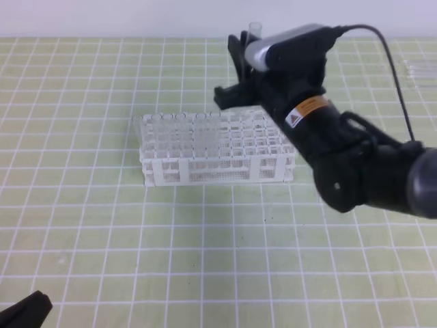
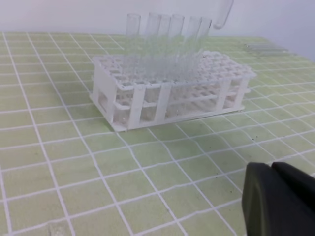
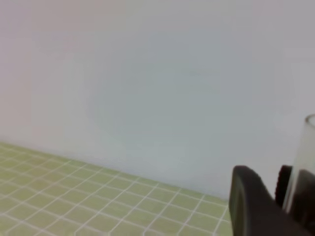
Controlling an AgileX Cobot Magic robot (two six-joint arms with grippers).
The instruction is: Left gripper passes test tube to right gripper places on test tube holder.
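My right gripper (image 1: 240,65) clamps the test tube (image 1: 255,29) upright above the far side of the test tube holder (image 1: 215,147), which already carries tubes. Misaligned, its tip could strike the lattice or a neighbour. The left gripper (image 2: 279,199) sits low, apart; its jaws look closed and empty.

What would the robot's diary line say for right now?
phase: placing | right gripper: shut on test tube, above test tube holder | left gripper: away at near edge, jaws unclear
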